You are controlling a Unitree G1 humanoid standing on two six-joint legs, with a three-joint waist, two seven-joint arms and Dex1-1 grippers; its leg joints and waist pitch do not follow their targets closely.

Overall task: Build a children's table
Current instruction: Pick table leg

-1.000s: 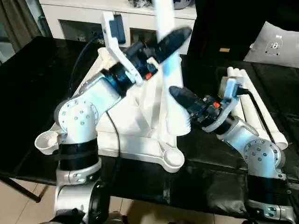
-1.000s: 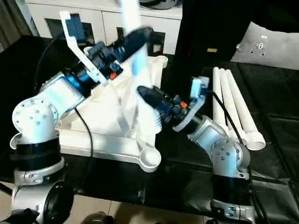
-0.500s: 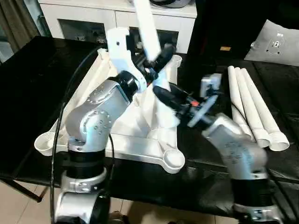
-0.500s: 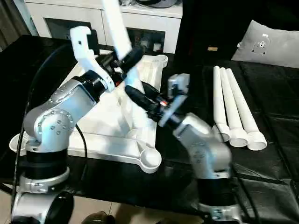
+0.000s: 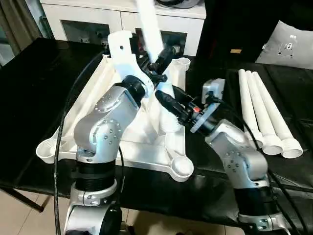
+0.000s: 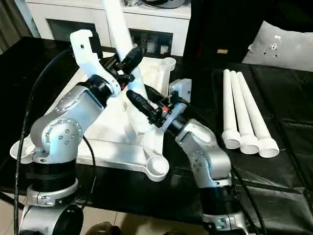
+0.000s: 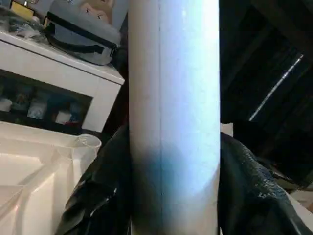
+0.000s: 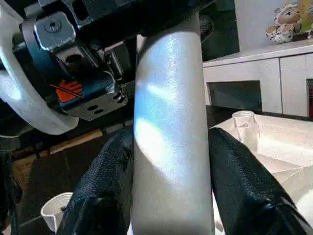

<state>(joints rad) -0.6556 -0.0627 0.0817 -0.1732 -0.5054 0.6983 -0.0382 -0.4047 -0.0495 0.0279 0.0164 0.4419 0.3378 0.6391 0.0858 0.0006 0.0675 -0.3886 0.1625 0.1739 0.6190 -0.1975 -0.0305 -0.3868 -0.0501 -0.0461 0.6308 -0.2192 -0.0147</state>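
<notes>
The children's table top (image 5: 137, 147) lies upside down on the black surface, its corner sockets (image 5: 180, 168) facing up. One white leg (image 5: 149, 24) is held tilted above it, foot over its right part and top leaning left. My left gripper (image 5: 164, 56) is shut on the leg high up; the left wrist view has both fingers (image 7: 244, 186) pressed against the tube (image 7: 173, 98). Lower down, my right gripper (image 5: 164, 98) is shut on the same leg (image 8: 168, 122), with a finger (image 8: 105, 186) on each side. Three more legs (image 5: 266, 115) lie side by side to the right.
A white cabinet (image 5: 122, 19) stands behind the black table. A grey cushion (image 5: 288, 46) lies at the far right. The table's front edge (image 5: 195, 200) runs just past the top's near corners. Cables hang from both arms.
The leg's top has tipped to the left. My left gripper's fingers have closed around it, and my right arm has swung in toward the table top, still holding the leg low down.
</notes>
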